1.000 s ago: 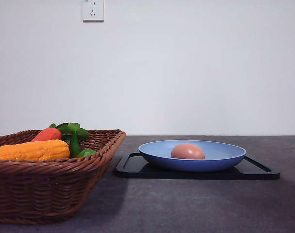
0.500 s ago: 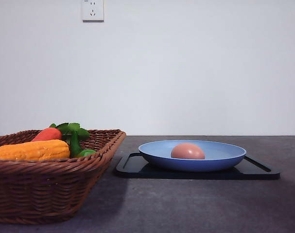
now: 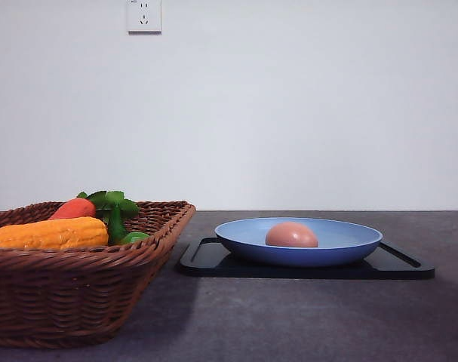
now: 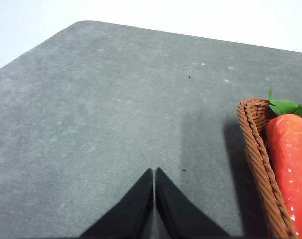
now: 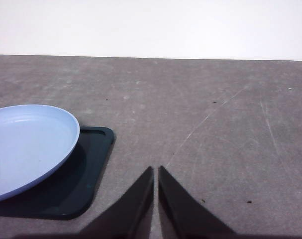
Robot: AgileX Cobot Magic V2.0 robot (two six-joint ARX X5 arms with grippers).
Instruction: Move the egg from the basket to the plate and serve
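Lying sideways in plate, egg

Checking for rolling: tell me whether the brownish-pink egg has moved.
No. The brownish-pink egg sits at the same spot in the light blue plate.

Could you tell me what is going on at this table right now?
Nothing is being handled at this moment. The egg lies in the blue plate, which sits on a black tray. The wicker basket beside it holds a carrot and a corn cob. The left pincer and the right pincer are both shut and empty, over bare tabletop, apart from the basket and the plate.
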